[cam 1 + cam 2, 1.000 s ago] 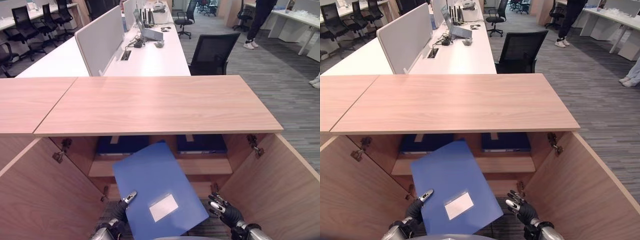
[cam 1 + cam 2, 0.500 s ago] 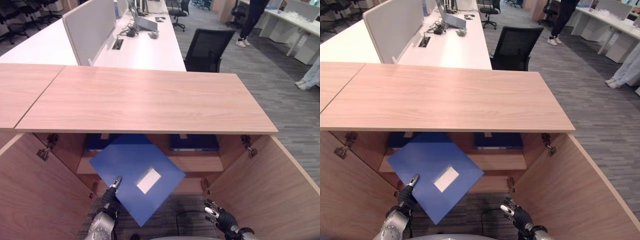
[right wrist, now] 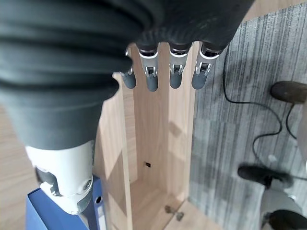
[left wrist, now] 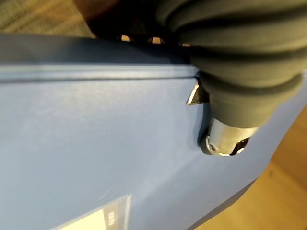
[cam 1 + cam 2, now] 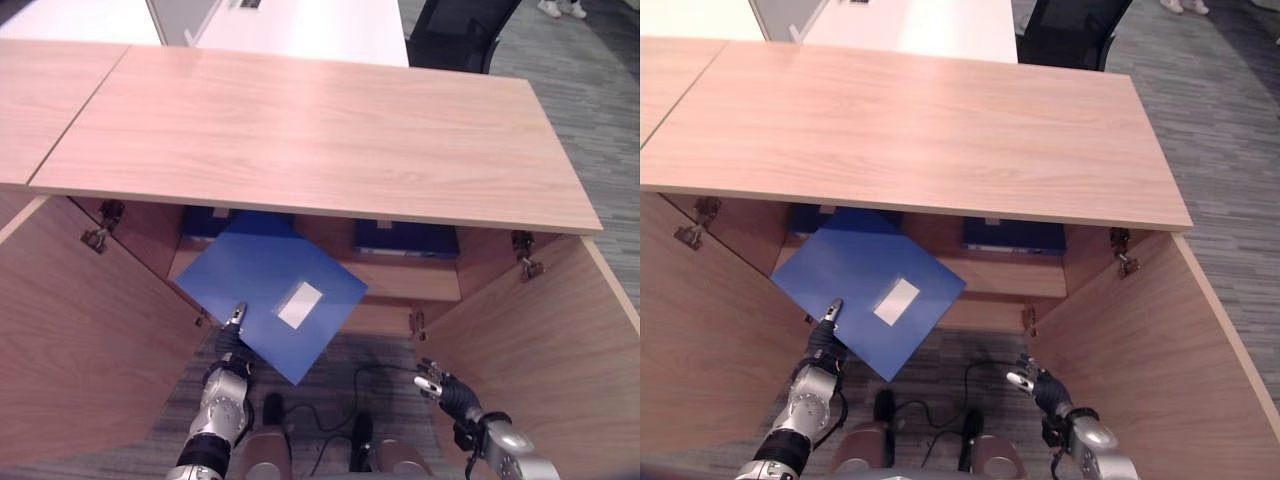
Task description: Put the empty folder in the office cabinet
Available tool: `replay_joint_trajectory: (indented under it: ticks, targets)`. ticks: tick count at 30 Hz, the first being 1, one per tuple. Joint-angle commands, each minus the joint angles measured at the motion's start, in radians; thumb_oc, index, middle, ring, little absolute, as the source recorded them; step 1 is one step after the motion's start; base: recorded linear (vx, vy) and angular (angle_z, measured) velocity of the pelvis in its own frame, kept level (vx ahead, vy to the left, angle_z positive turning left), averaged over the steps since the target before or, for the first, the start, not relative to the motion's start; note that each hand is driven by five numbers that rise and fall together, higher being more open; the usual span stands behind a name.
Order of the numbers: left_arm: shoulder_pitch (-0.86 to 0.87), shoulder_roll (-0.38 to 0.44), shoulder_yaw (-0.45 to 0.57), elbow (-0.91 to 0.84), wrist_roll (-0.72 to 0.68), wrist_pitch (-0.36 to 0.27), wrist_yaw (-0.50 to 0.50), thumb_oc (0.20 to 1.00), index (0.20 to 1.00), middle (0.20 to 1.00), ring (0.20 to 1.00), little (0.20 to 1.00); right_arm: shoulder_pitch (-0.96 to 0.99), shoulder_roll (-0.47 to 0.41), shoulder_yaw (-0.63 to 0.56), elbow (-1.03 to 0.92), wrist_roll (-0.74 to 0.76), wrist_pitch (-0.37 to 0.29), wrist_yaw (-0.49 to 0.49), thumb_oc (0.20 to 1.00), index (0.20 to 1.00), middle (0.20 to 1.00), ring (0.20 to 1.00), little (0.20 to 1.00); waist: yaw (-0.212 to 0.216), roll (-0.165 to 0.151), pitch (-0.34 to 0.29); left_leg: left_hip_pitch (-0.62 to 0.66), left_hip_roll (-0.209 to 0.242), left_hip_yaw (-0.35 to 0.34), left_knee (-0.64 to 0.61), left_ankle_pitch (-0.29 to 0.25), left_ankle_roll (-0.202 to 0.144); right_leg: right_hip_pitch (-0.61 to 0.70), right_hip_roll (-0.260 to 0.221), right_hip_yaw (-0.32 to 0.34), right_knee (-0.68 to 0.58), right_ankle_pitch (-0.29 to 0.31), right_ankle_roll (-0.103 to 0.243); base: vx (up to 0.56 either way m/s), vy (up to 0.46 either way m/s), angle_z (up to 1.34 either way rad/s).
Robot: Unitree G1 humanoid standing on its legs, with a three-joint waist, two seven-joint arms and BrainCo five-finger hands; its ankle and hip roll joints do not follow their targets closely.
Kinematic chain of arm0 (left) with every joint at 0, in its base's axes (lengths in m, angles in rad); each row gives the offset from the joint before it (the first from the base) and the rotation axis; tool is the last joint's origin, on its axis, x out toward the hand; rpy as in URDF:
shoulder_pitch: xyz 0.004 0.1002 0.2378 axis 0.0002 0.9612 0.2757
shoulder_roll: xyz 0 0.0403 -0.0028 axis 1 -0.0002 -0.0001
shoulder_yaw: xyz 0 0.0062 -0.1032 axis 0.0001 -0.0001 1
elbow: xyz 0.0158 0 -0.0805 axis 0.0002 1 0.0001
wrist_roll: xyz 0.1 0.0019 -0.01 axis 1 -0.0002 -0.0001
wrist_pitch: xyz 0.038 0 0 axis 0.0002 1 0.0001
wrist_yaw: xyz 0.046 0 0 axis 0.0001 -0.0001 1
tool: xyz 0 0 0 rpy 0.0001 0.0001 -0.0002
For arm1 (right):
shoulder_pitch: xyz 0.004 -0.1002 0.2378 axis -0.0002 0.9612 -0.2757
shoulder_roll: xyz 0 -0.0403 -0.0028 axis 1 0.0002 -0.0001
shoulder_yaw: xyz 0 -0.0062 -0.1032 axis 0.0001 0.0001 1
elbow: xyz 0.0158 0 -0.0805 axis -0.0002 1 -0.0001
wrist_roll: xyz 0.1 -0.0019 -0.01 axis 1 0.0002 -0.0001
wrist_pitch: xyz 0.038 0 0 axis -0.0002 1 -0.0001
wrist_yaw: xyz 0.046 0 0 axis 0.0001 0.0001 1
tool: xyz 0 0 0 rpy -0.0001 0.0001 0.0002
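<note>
The blue folder (image 5: 262,290) with a white label hangs tilted in front of the open wooden cabinet (image 5: 320,130). Its far corner reaches in under the cabinet top, over the inner shelf (image 5: 420,282). My left hand (image 5: 233,335) pinches its near left edge, thumb (image 4: 223,139) on the cover (image 4: 72,143) and the fingers hidden underneath. My right hand (image 5: 440,386) hovers low at the right, by the right door, fingers (image 3: 175,76) straight and holding nothing.
Both cabinet doors stand open, left (image 5: 80,330) and right (image 5: 560,340). Dark blue folders lie on the shelf at the left (image 5: 205,222) and right (image 5: 405,240). Grey carpet (image 5: 380,350) lies below. A black office chair (image 5: 465,20) stands behind the cabinet.
The camera has tipped downward. My left hand has swung the folder from near me to flatter and further in, its corner now under the cabinet top. My right hand stays low and open.
</note>
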Motion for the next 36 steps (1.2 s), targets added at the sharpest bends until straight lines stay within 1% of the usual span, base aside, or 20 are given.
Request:
replay_joint_trajectory:
  ticks: [1,5,7,8,9,10,11,12,13,16,18,19,20,22,23,24,25,29,32,36]
  targets:
    - [-0.021,0.038,0.02,-0.055,-0.041,-0.08,-0.015,0.2,0.2,0.2,0.2,0.2,0.05,0.023,0.037,0.002,-0.047,-0.041,0.0,1.0,1.0,1.0,1.0,1.0,0.017,-0.039,-0.099,-0.032,-0.002,0.005,-0.05,0.087,0.012,0.112,0.033,0.037,-0.025,-0.015,0.037,0.19,0.158,-0.33]
    - [-0.005,0.049,0.028,-0.062,-0.039,-0.084,-0.018,0.2,0.2,0.2,0.2,0.2,0.045,0.06,0.048,0.022,-0.039,-0.043,-0.005,1.0,1.0,1.0,1.0,1.0,0.029,-0.065,-0.129,-0.001,-0.029,0.025,-0.057,0.069,0.027,0.136,-0.007,0.045,-0.05,-0.001,0.064,0.15,0.14,-0.17]
    - [0.001,0.059,0.029,-0.065,-0.035,-0.082,-0.019,0.2,0.2,0.2,0.2,0.2,0.041,0.077,0.056,0.024,-0.039,-0.041,-0.005,1.0,1.0,1.0,1.0,1.0,0.035,-0.078,-0.136,0.006,-0.044,0.031,-0.053,0.051,0.041,0.132,-0.022,0.054,-0.043,0.003,0.08,0.09,0.123,-0.05]
    - [0.002,0.06,0.029,-0.066,-0.035,-0.082,-0.019,0.2,0.2,0.2,0.2,0.2,0.041,0.078,0.056,0.025,-0.039,-0.041,-0.005,1.0,1.0,1.0,1.0,1.0,0.036,-0.079,-0.136,0.006,-0.045,0.033,-0.053,0.051,0.042,0.131,-0.023,0.055,-0.042,0.002,0.08,0.07,0.107,0.0]
    - [0.003,0.066,0.03,-0.07,-0.033,-0.081,-0.019,0.2,0.2,0.2,0.2,0.2,0.04,0.087,0.058,0.028,-0.038,-0.041,-0.005,1.0,1.0,1.0,1.0,1.0,0.038,-0.085,-0.135,0.013,-0.052,0.037,-0.053,0.042,0.051,0.121,-0.03,0.058,-0.015,0.004,0.088,0.06,0.141,0.06]
    - [0.001,0.076,0.031,-0.074,-0.036,-0.082,-0.016,0.2,0.2,0.2,0.2,0.2,0.029,0.108,0.064,0.039,-0.029,-0.044,-0.012,1.0,1.0,1.0,1.0,1.0,0.04,-0.097,-0.123,0.028,-0.061,0.04,-0.066,0.042,0.065,0.079,-0.04,0.066,0.072,0.04,0.104,0.06,0.186,0.02]
    - [-0.006,0.083,0.033,-0.075,-0.039,-0.083,-0.014,0.2,0.2,0.2,0.2,0.2,0.019,0.12,0.066,0.043,-0.02,-0.045,-0.016,1.0,1.0,1.0,1.0,1.0,0.039,-0.103,-0.116,0.039,-0.067,0.042,-0.087,0.044,0.072,0.045,-0.043,0.076,0.126,0.076,0.118,0.03,0.139,-0.03]
    - [-0.007,0.084,0.034,-0.075,-0.039,-0.083,-0.013,0.2,0.2,0.2,0.2,0.2,0.018,0.121,0.066,0.044,-0.02,-0.045,-0.016,1.0,1.0,1.0,1.0,1.0,0.041,-0.105,-0.116,0.039,-0.068,0.045,-0.09,0.046,0.074,0.039,-0.045,0.08,0.131,0.075,0.12,-0.08,0.116,-0.13]
    - [-0.016,0.096,0.044,-0.084,-0.045,-0.091,-0.002,0.2,0.2,0.2,0.2,0.2,-0.004,0.134,0.08,0.043,-0.008,-0.044,-0.021,1.0,1.0,1.0,1.0,1.0,0.037,-0.106,-0.095,0.062,-0.065,0.053,-0.122,0.049,0.089,-0.032,-0.051,0.091,0.231,0.155,0.149,-0.08,0.083,-0.18]
    - [-0.013,0.099,0.052,-0.089,-0.05,-0.093,-0.004,0.2,0.2,0.2,0.2,0.2,0.001,0.146,0.087,0.041,0.001,-0.042,-0.017,1.0,1.0,1.0,1.0,1.0,0.042,-0.1,-0.093,0.077,-0.056,0.051,-0.133,0.042,0.097,-0.048,-0.052,0.079,0.272,0.155,0.158,0.01,0.061,-0.3]
    - [-0.012,0.098,0.058,-0.088,-0.053,-0.093,-0.009,0.2,0.2,0.2,0.2,0.2,0.013,0.152,0.082,0.041,-0.002,-0.042,-0.013,1.0,1.0,1.0,1.0,1.0,0.04,-0.099,-0.09,0.098,-0.066,0.039,-0.143,0.027,0.099,-0.058,-0.058,0.067,0.274,0.147,0.154,0.08,0.062,-0.15]
    - [-0.016,0.098,0.057,-0.086,-0.054,-0.095,-0.012,0.2,0.2,0.2,0.2,0.2,0.014,0.151,0.078,0.043,-0.001,-0.042,-0.013,1.0,1.0,1.0,1.0,1.0,0.039,-0.099,-0.09,0.106,-0.071,0.037,-0.148,0.021,0.096,-0.06,-0.062,0.057,0.246,0.135,0.147,0.09,-0.003,0.11]
    - [-0.029,0.097,0.051,-0.08,-0.059,-0.098,-0.014,0.2,0.2,0.2,0.2,0.2,0.009,0.146,0.072,0.05,0.001,-0.043,-0.021,1.0,1.0,1.0,1.0,1.0,0.034,-0.093,-0.087,0.111,-0.076,0.033,-0.156,0.013,0.087,-0.073,-0.072,0.04,0.153,0.118,0.132,0.12,-0.023,0.14]
    - [-0.041,0.093,0.037,-0.08,-0.063,-0.098,-0.017,0.2,0.2,0.2,0.2,0.2,0.004,0.138,0.067,0.046,0.009,-0.045,-0.026,1.0,1.0,1.0,1.0,1.0,0.022,-0.089,-0.078,0.12,-0.086,0.018,-0.159,0.002,0.08,-0.089,-0.07,0.041,0.042,0.131,0.124,0.11,-0.047,0.06]
    - [-0.042,0.093,0.037,-0.079,-0.063,-0.098,-0.017,0.2,0.2,0.2,0.2,0.2,0.003,0.138,0.066,0.046,0.009,-0.045,-0.026,1.0,1.0,1.0,1.0,1.0,0.021,-0.087,-0.077,0.122,-0.084,0.017,-0.159,0.0,0.08,-0.084,-0.068,0.039,0.037,0.132,0.124,0.08,-0.027,0.0]
    - [-0.047,0.091,0.025,-0.079,-0.06,-0.099,-0.019,0.2,0.2,0.2,0.2,0.2,0.005,0.135,0.063,0.04,0.008,-0.048,-0.032,1.0,1.0,1.0,1.0,1.0,0.015,-0.083,-0.071,0.127,-0.092,0.008,-0.159,-0.005,0.079,-0.094,-0.068,0.058,0.007,0.144,0.128,0.11,-0.015,0.18]
    - [-0.052,0.078,0.015,-0.078,-0.065,-0.097,-0.03,0.2,0.2,0.2,0.2,0.2,0.018,0.135,0.053,0.036,0.014,-0.042,-0.03,1.0,1.0,1.0,1.0,1.0,-0.004,-0.081,-0.069,0.142,-0.105,-0.01,-0.159,-0.016,0.079,-0.102,-0.064,0.101,-0.034,0.172,0.138,0.11,-0.013,0.33]
    - [-0.054,0.065,0.017,-0.067,-0.072,-0.103,-0.03,0.2,0.2,0.2,0.2,0.2,0.027,0.133,0.057,0.042,0.018,-0.043,-0.026,1.0,1.0,1.0,1.0,1.0,-0.005,-0.079,-0.08,0.146,-0.115,-0.007,-0.159,-0.024,0.078,-0.064,-0.073,0.088,-0.084,0.201,0.138,0.05,-0.051,0.51]
    - [-0.071,0.049,0.006,-0.07,-0.092,-0.105,-0.03,0.2,0.2,0.2,0.2,0.2,0.042,0.117,0.062,0.039,0.009,-0.042,-0.017,1.0,1.0,1.0,1.0,1.0,-0.013,-0.061,-0.085,0.145,-0.111,-0.013,-0.159,-0.028,0.069,-0.043,-0.072,0.068,-0.103,0.192,0.134,0.06,-0.073,0.0]
    - [-0.101,0.046,0.006,-0.067,-0.112,-0.11,-0.025,0.2,0.2,0.2,0.2,0.2,0.053,0.1,0.063,0.032,0.002,-0.039,-0.009,1.0,1.0,1.0,1.0,1.0,-0.027,-0.051,-0.08,0.145,-0.104,-0.017,-0.159,-0.031,0.061,-0.039,-0.068,0.054,-0.106,0.186,0.129,0.04,-0.051,0.03]
